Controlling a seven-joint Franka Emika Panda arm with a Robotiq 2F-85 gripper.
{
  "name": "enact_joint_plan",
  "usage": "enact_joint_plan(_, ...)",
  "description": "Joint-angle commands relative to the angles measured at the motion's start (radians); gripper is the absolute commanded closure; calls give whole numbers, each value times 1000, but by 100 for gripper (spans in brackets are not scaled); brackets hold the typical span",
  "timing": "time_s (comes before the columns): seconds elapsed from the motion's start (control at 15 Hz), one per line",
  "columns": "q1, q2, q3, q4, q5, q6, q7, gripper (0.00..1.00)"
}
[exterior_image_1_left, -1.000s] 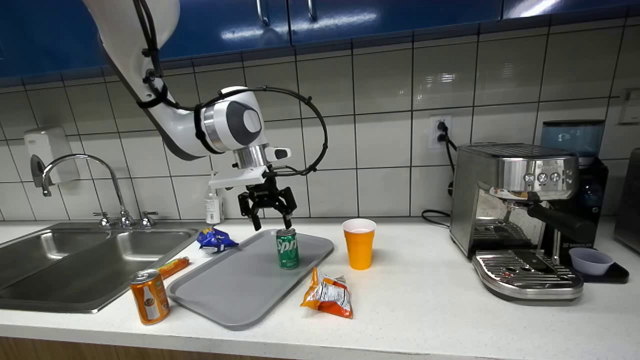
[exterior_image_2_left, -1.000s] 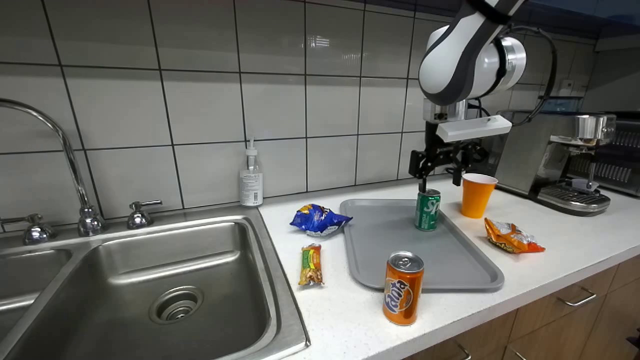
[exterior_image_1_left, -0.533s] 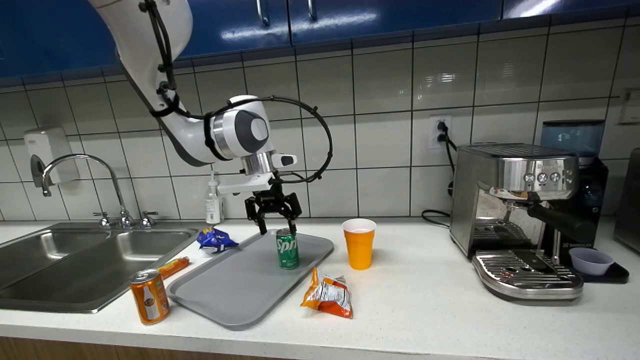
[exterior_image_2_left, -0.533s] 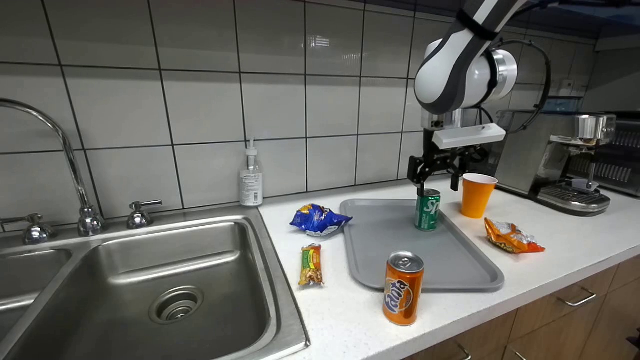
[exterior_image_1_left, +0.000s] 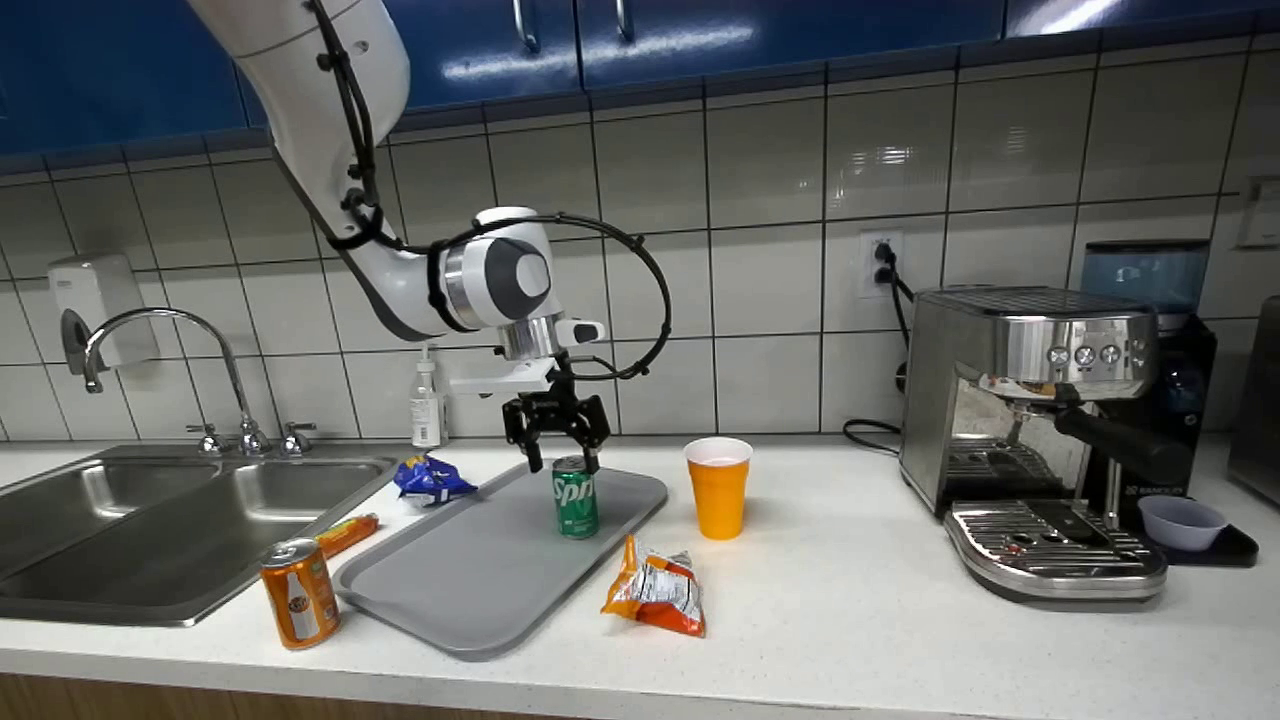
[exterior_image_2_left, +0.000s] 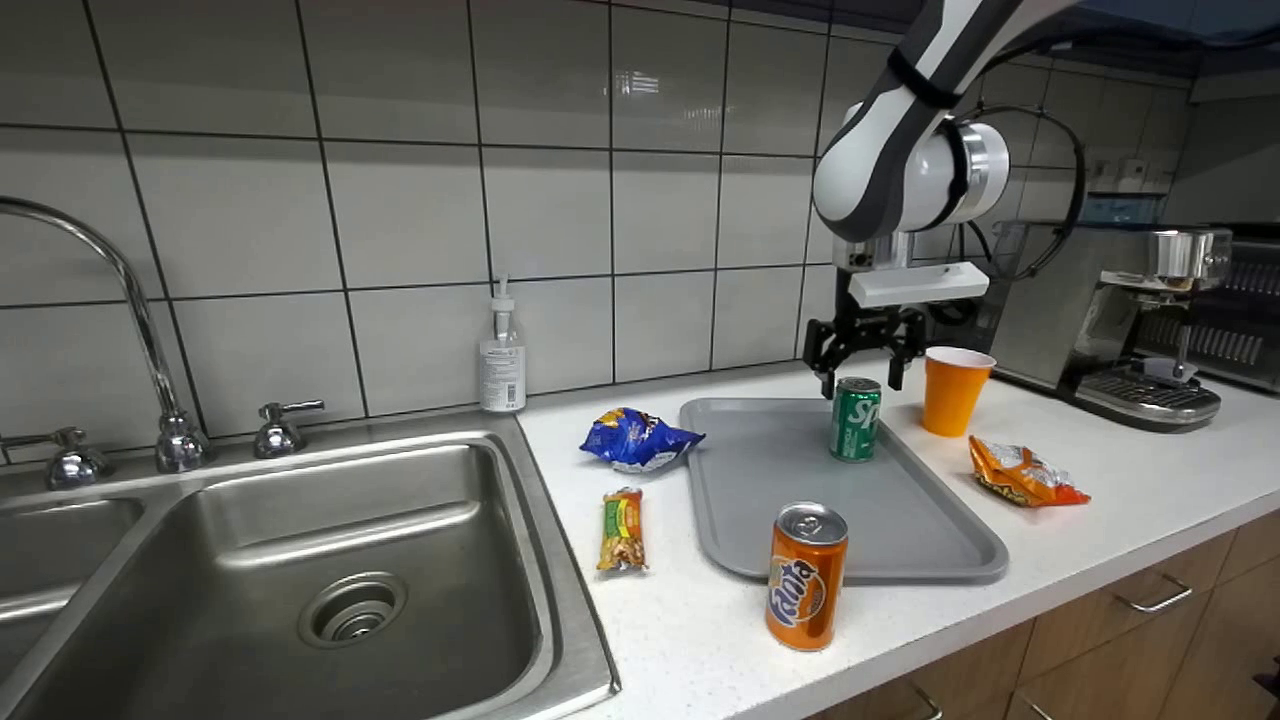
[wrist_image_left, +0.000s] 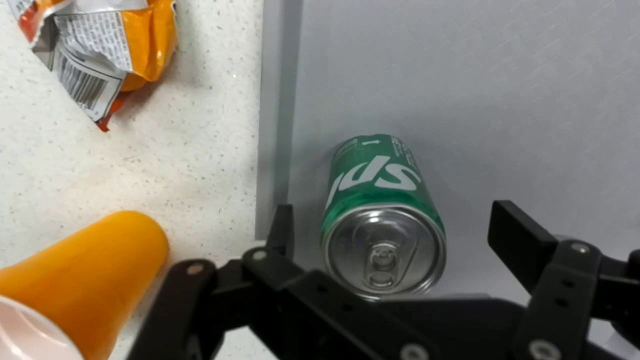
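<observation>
A green Sprite can (exterior_image_1_left: 576, 505) (exterior_image_2_left: 855, 425) stands upright on the grey tray (exterior_image_1_left: 470, 590) (exterior_image_2_left: 760, 480) in both exterior views. Right at its top is my open gripper (exterior_image_1_left: 563, 466) (exterior_image_2_left: 862, 385), pointing down. In the wrist view the can's silver lid (wrist_image_left: 384, 250) lies between the spread fingers of the gripper (wrist_image_left: 392, 222), with a gap on each side. The gap is narrower toward the finger (wrist_image_left: 283, 227) near the tray's edge. No contact shows, and nothing is held. Part of the lid's near rim is hidden by the gripper's body.
Beside the tray stand an orange cup (exterior_image_2_left: 957, 392), an orange chip bag (exterior_image_2_left: 1025, 475) and an orange Fanta can (exterior_image_2_left: 806, 575). A blue packet (exterior_image_2_left: 638, 440) and a snack bar (exterior_image_2_left: 622, 530) lie between tray and sink (exterior_image_2_left: 300, 560). Farther off is a coffee machine (exterior_image_1_left: 1030, 400).
My gripper has come down and shifted sideways, so that the Sprite can's top is now between its fingers. The jaws have stayed open; the objects on the counter have not moved.
</observation>
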Motion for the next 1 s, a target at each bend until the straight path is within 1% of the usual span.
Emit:
enact_joint_plan(0.0, -21, 41, 15, 66, 26, -29, -26, 0)
enact_joint_plan(0.47, -19, 83, 13, 112, 23, -30, -24, 0)
enact_joint_plan(0.53, -20, 86, 14, 117, 25, -31, -24, 25)
enact_joint_plan(0.6, -20, 89, 15, 120, 26, -31, -24, 28)
enact_joint_plan(0.73, -20, 90, 15, 122, 26, -32, -26, 42)
enact_joint_plan(0.8, -22, 88, 16, 121, 27, -32, -28, 51)
enact_joint_plan(0.87, -22, 86, 16, 121, 28, -32, -29, 58)
enact_joint_plan(0.93, -23, 81, 16, 119, 29, -32, -29, 62)
